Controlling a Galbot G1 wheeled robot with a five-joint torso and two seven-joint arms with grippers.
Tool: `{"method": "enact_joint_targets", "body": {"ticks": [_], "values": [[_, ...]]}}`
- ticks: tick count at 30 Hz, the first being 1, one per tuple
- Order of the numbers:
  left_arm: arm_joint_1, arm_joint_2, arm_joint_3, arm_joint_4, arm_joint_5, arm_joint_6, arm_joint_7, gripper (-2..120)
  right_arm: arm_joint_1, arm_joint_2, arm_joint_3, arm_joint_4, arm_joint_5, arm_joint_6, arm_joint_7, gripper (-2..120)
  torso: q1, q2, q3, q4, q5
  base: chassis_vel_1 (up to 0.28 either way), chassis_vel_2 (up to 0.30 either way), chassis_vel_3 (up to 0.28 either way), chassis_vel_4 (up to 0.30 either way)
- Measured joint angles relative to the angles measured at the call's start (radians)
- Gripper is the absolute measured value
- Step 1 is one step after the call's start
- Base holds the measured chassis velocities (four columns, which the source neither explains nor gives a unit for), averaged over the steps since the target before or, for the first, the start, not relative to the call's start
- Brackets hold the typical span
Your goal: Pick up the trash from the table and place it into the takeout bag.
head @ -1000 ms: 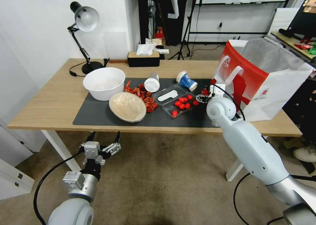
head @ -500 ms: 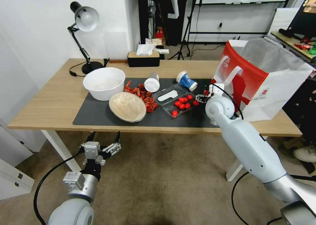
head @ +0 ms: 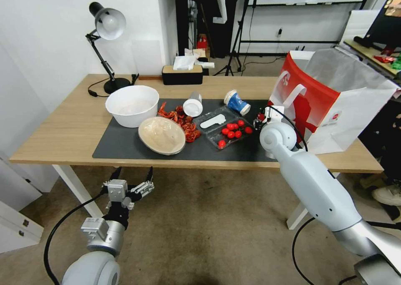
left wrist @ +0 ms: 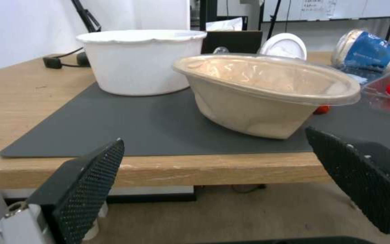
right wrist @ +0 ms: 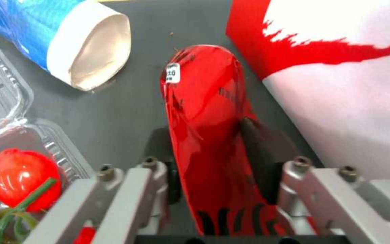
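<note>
Since a second ago the right arm's elbow joint has drifted slightly toward the robot's left, while everything on the tabletop point(head: 62, 134) has stayed put. The right claw point(right wrist: 213, 159) is clamped on the red drink can point(right wrist: 204, 112), one dark pad pressed against each side. The can sits over the dark grey mat point(head: 125, 145), just beside the red front of the takeout bag point(head: 317, 97); whether it is touching the mat or lifted off it is hard to judge. The bag stands upright and open at the right end of the tabletop. The blue-and-white paper cup point(right wrist: 64, 37) lies on its side near the can. A clear tray of small red tomatoes point(head: 227, 130) lies next to it. The shallow beige bowl point(left wrist: 267, 91) rests tilted on the mat, in front of a white bowl point(left wrist: 138, 59). The left claw point(head: 130, 180) is held level in front of the tabletop's near edge, slightly above its height, fingers spread apart.
</note>
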Motion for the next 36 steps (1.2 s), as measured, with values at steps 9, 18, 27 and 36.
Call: {"method": "enact_joint_targets", "body": {"ticks": [9, 18, 27, 36], "values": [[0.002, -0.001, 0.002, -0.004, 0.005, -0.002, -0.002, 100, -0.006, -0.003, 0.008, 0.021, 0.002, 0.027, 0.002, 0, 0.0, 0.0, 0.0, 0.0, -0.0002, 0.0, 0.0, 0.0, 0.0], [0.004, -0.001, 0.002, -0.008, 0.007, -0.003, -0.007, 100, -0.014, -0.012, 0.032, 0.072, 0.002, 0.054, -0.015, 0, 0.0, 0.0, 0.0, 0.0001, 0.0001, 0.0, 0.0, 0.0, 0.0], [0.007, -0.002, -0.004, -0.017, 0.008, -0.005, -0.012, 100, -0.059, -0.073, 0.086, 0.23, -0.047, 0.137, -0.148, 0, 0.0, 0.0, 0.0, 0.0001, -0.0001, 0.0, 0.0, 0.0, 0.0], [0.01, -0.008, 0.003, -0.011, 0.019, -0.02, -0.009, 100, -0.247, -0.146, 0.206, 0.422, -0.2, 0.315, -0.505, 0, 0.0, 0.0, 0.0, 0.0, 0.0, 0.0, 0.0, 0.0, 0.0]]}}
